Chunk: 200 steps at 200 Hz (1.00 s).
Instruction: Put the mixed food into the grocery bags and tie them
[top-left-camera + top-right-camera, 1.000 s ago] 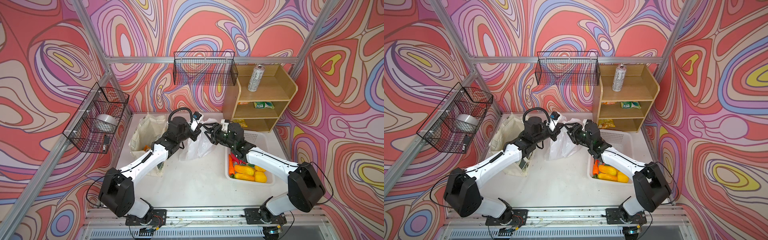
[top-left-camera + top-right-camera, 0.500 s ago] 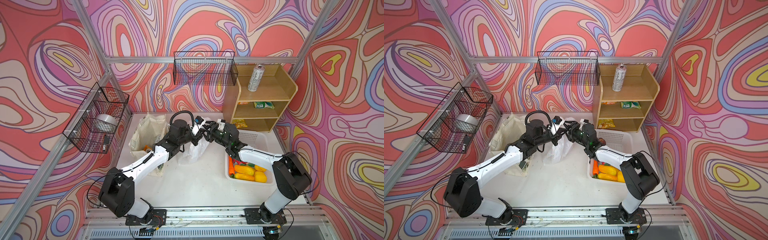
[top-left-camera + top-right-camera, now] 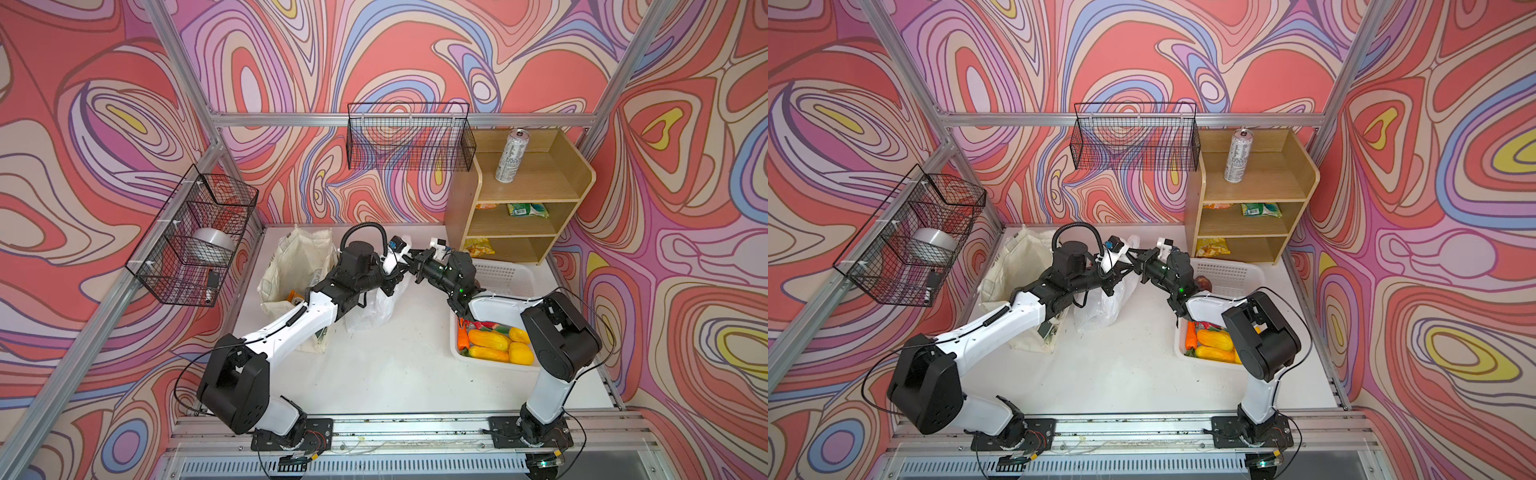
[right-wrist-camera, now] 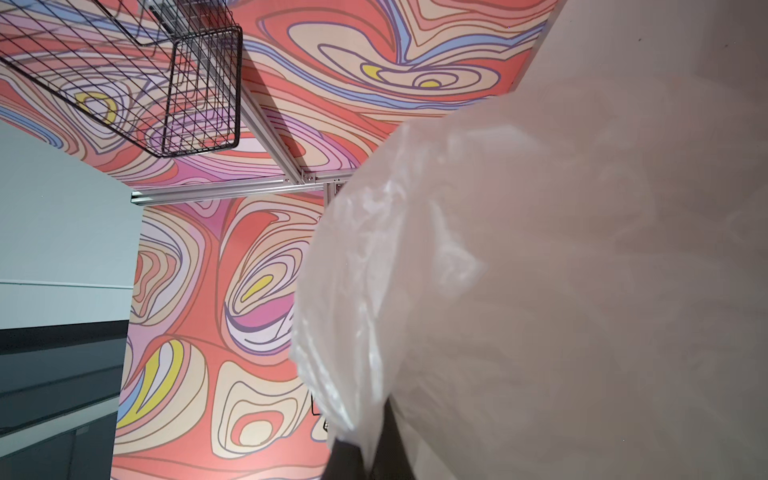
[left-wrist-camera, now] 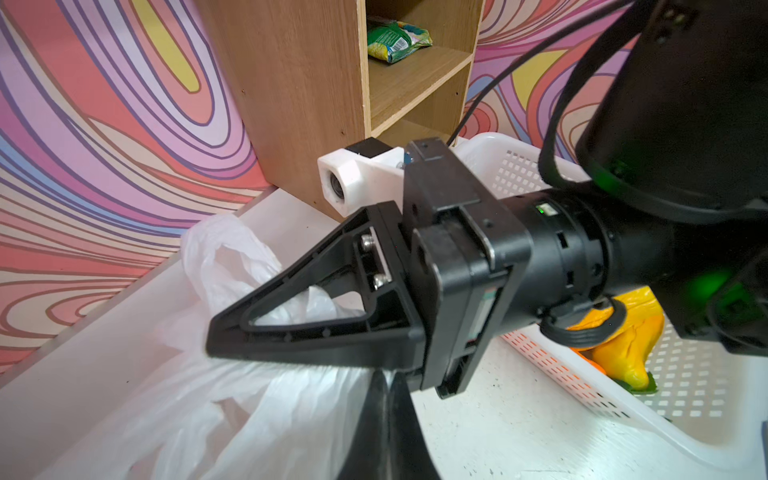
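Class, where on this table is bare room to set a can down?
Bare: the table's front middle, between tote and basket, from the bag to the rail. Crowded: the back, where left gripper and right gripper meet over the bag beside the shelf.

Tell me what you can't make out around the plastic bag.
- White plastic bag contents: both top views, its film hides them.
- Right gripper pinch: side-on in the left wrist view; film veils the right wrist view.
- Left gripper jaws: left wrist view, cut off at the edge.
- Canvas tote inside: top views, left arm covers part.
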Tool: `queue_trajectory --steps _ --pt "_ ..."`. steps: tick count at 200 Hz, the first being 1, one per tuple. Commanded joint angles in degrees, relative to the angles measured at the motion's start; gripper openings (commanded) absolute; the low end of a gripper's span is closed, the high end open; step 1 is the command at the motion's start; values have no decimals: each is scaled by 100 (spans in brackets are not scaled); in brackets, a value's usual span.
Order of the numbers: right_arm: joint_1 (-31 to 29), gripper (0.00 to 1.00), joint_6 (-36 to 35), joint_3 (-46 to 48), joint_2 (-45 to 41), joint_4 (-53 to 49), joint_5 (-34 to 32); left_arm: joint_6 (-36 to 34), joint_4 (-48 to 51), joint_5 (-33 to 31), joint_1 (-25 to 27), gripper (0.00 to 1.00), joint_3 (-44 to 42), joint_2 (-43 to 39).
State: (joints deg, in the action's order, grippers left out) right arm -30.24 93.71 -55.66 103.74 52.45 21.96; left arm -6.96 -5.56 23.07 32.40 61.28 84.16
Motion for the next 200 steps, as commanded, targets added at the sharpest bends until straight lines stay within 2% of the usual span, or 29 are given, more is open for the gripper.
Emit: queue_trajectory --steps 1,22,49,74,127,147,174,187,200 --pt "97 0 -422 125 -80 332 411 463 -302 -1 20 32 -120 -376" --pt "279 0 -751 197 -196 228 755 1354 -1070 47 -374 52 -532 -775" --pt "461 0 -1005 420 -359 572 1103 2683 -1920 -70 -1124 60 -941 -1094" --pt "572 0 -1180 605 -484 973 1338 2960 -1750 80 -1399 60 -717 -806" --pt "611 0 -1428 688 -623 1449 1611 3732 -2106 1170 -1223 56 -332 235" --pt "681 0 -1241 669 -480 1788 1731 3582 -1897 1118 -967 57 -260 367" --pt "789 0 -623 578 -19 2963 2006 3587 -1778 992 -813 57 -194 541" --pt "809 0 -305 426 208 3285 2138 3614 -1760 948 -777 56 -85 684" --pt "810 0 -283 339 298 3274 2252 3642 -1801 880 -729 49 95 883"
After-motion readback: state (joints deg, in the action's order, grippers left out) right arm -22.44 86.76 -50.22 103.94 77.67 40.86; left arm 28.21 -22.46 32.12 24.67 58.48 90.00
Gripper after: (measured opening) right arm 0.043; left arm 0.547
